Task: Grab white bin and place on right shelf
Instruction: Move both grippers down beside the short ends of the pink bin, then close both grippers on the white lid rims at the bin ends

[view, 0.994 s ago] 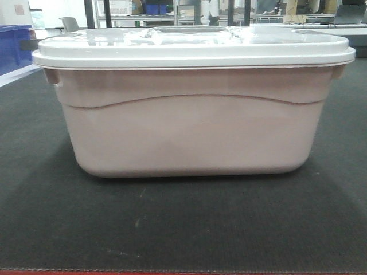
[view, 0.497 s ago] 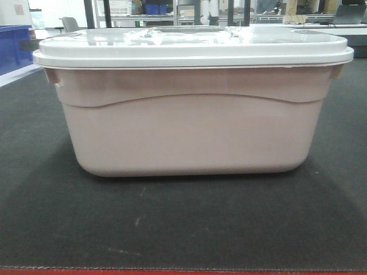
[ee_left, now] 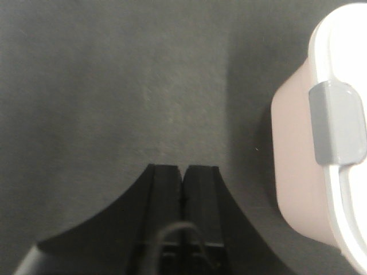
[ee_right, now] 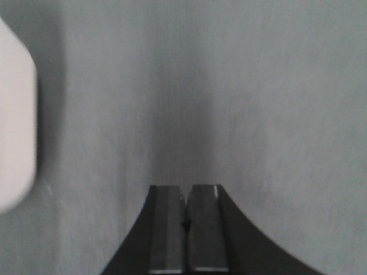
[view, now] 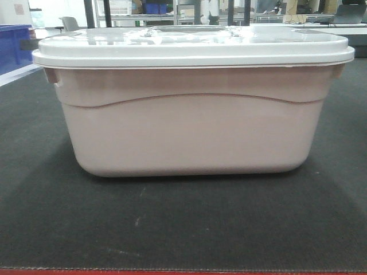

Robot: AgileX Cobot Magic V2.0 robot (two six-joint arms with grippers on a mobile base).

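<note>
bin: pale pinkish-white tote point(view: 189, 132), upright and flat on the dark mat point(view: 183, 229). Its long side faces the front camera and fills most of that view. A wavy moulded line runs under the rim.
lid: white point(view: 192, 48), on the bin, and looks seated along the whole visible edge. It is glossy, with reflections on the raised centre panel.
latch: grey clip point(ee_left: 338, 123) on the bin's end wall, folded up over the lid rim. It shows only in the left wrist view.
mat: dark, fine ribbed texture, with a thin red strip point(view: 183, 272) along the near edge at the bottom of the front view.
left claw: point(ee_left: 183, 169) fingers pressed together with only a thin seam between them, holding nothing. It is over bare mat beside the bin's latch end and clear of the bin, which sits at the right edge of that view.
right claw: point(ee_right: 184, 188) fingers together, gripping nothing, over bare mat. A blurred pale shape at the left edge of that view looks like the bin's other end, but the blur leaves that unsure. The claw is well apart from it.
blue bin: point(view: 12, 48) far left behind the tote's corner, cut off by the frame edge.
background: racks point(view: 175, 12) and clutter beyond the lid, too small to tell which is the target shelf.
</note>
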